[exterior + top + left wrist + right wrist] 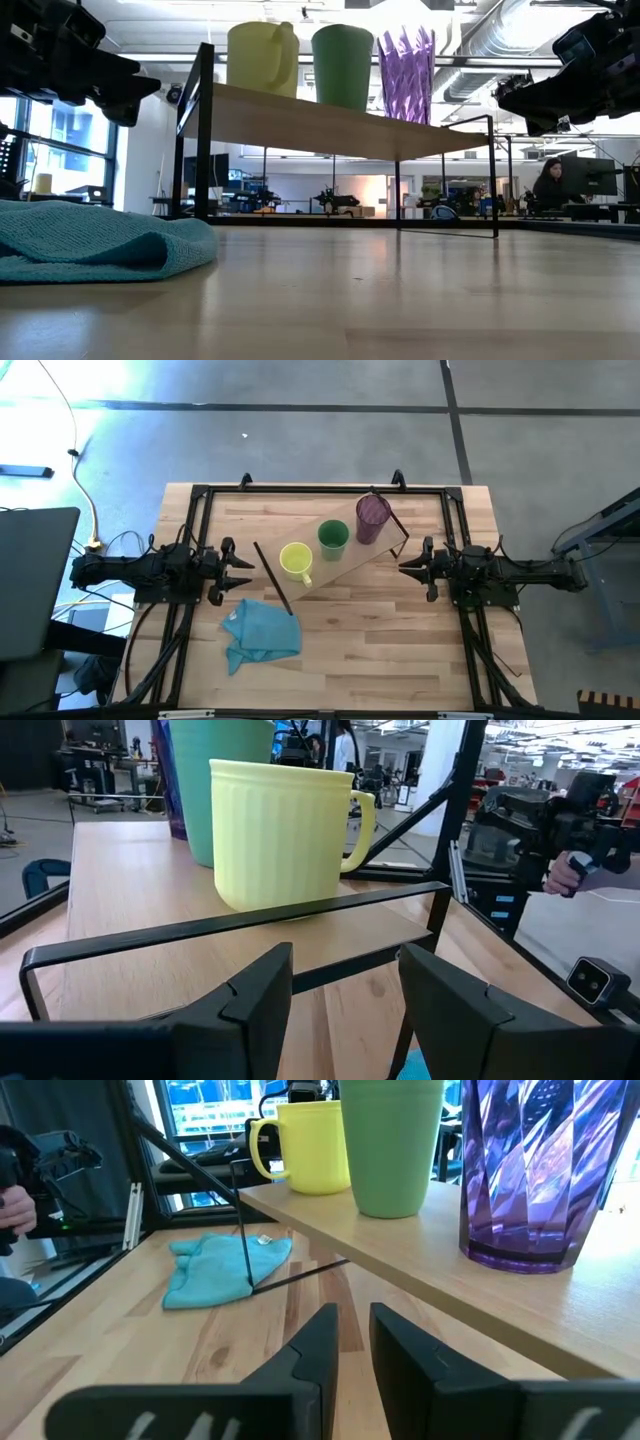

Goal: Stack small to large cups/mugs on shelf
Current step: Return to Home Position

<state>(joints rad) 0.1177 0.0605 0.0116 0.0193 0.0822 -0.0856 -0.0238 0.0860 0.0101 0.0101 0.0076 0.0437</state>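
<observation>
1. Straight ahead of the left claw (pixel 243 569), the near end of the shelf (pixel 338 565) carries the yellow mug (pixel 296 560). The claw hangs over the table (pixel 400 650), just short of the shelf's black end frame, and touches nothing.
2. The left claw's fingers (pixel 250 1010) stand moderately wide apart and hold nothing. Its wrist view shows the mug upright in front of it, handle out to one side, with the green cup (pixel 215 790) close behind the mug.
3. Opposite, the right claw (pixel 405 565) hangs at the far end of the shelf and faces the left claw. The purple tumbler (pixel 373 517) is the vessel nearest to it.
4. The right claw's fingers (pixel 315 1350) are narrow, with only a thin slit between them, and they grip nothing.
5. Going from the left claw towards the right one, the row on the board runs yellow mug, green cup, purple tumbler, from shortest to tallest. All three stand upright and close together. The right wrist view shows a small gap between the cup and the tumbler.
6. A crumpled teal cloth (pixel 262 632) lies flat on the table, off to the side of the left claw and well away from the right one. It sits near the shelf's black leg at the mug end.
7. In the low view both claws hang clear above the tabletop, one outside each end of the shelf. Far behind the right claw, a person (pixel 550 185) sits at a desk in the room.
</observation>
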